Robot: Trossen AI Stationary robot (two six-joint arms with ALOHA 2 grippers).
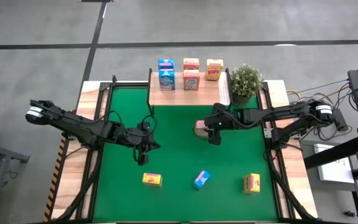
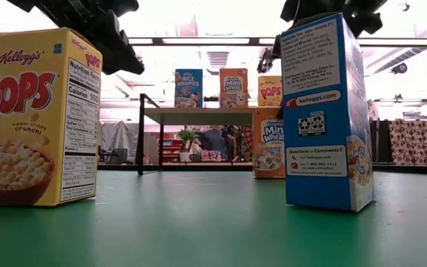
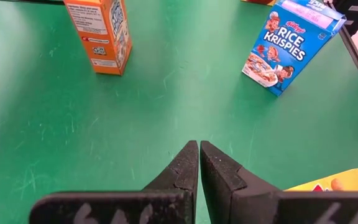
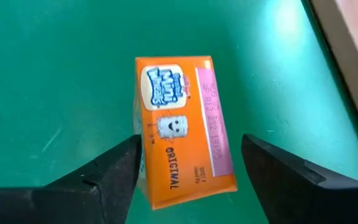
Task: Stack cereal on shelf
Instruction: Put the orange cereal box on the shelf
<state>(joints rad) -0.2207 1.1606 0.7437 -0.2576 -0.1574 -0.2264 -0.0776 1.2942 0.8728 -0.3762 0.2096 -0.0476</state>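
Near the middle of the green mat (image 1: 179,149), just in front of the shelf (image 1: 188,93), your right gripper (image 4: 188,165) straddles an orange Mini-Wheats box (image 4: 182,127); its fingers stand wide apart, one on each side of the box, and neither pad visibly presses the cardboard. The box stands on the mat. Your left gripper (image 3: 199,163) hangs over the mat left of centre with its fingers together, holding nothing. On the shelf along the far edge you see five boxes: two blue (image 1: 166,74), two orange-red (image 1: 191,74), one yellow (image 1: 214,70). Along the mat's near edge stand a yellow Corn Pops box (image 1: 152,179) on the left, a blue Rice Krispies box (image 1: 201,179) in the middle, and another yellow box (image 1: 252,183) on the right. A potted plant (image 1: 245,81) sits at the shelf's right end.
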